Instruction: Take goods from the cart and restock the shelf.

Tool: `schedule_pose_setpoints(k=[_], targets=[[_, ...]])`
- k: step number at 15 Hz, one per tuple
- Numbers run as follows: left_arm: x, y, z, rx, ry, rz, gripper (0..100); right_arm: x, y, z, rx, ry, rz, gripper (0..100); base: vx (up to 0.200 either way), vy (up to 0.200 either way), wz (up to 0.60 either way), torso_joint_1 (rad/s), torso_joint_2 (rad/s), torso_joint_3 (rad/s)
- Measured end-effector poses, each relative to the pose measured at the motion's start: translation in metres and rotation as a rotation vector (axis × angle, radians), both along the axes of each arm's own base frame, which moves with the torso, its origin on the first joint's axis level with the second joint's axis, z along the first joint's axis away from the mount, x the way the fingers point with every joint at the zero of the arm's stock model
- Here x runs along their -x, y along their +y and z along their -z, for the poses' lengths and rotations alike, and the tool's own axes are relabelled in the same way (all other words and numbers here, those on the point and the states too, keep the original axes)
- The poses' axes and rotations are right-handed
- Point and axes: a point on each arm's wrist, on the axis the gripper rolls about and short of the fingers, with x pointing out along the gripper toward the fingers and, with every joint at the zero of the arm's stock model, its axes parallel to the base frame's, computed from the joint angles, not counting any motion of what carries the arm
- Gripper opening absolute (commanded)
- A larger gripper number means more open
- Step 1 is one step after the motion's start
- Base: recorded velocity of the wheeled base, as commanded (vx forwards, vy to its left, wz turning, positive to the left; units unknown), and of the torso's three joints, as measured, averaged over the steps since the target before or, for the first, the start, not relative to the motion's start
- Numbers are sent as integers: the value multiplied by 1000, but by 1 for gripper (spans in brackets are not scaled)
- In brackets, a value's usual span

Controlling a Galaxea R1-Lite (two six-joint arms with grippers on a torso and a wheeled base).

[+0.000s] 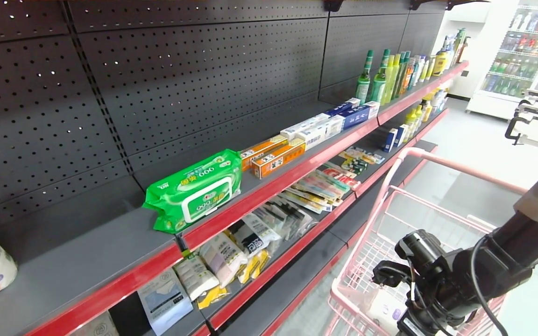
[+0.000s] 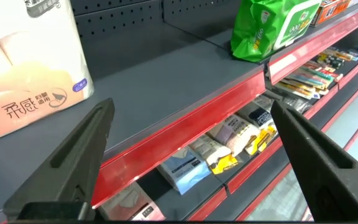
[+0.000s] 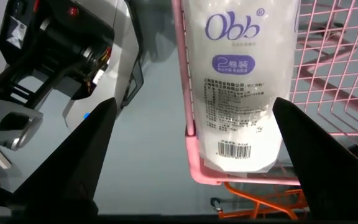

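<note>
A white pack of goods (image 3: 238, 81) lies flat in a corner of the pink cart (image 3: 185, 134), against its wire wall. It lies just beyond the fingertips of the right gripper (image 3: 192, 106). That gripper's two dark fingers (image 3: 73, 162) are spread wide and hold nothing. The pack faces the gap between them, off centre toward one finger.

The left gripper (image 2: 191, 106) is also spread wide and empty, with its fingers (image 2: 67, 162) pointing at the top shelf (image 2: 166, 74). A toilet paper pack (image 2: 23, 68) rests on the shelf close beyond one finger. A green wipes pack (image 2: 272, 28) lies farther off beyond the other finger. Bare grey shelf board runs between the two packs, straight ahead of the gap.

The restocking looks partly done. Some goods are on the shelf, but the white pack is not yet grasped and has yet to be lifted out and placed.
</note>
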Motion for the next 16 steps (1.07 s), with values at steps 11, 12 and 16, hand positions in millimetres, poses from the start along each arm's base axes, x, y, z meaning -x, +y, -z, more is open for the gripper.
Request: schedule_pose_setpoints(k=[11,12,16], targets=[[0,0,0,0,0,0,100,-24,-1,19,4,-18,13,100,0,0,0,0,0,0],[0,0,0,0,0,0,100,-24,-3,20,6,-15,20,100,0,0,0,0,0,0],[0,0,0,0,0,0,100,-24,-7,21,7,-7,32,100,0,0,0,0,0,0]])
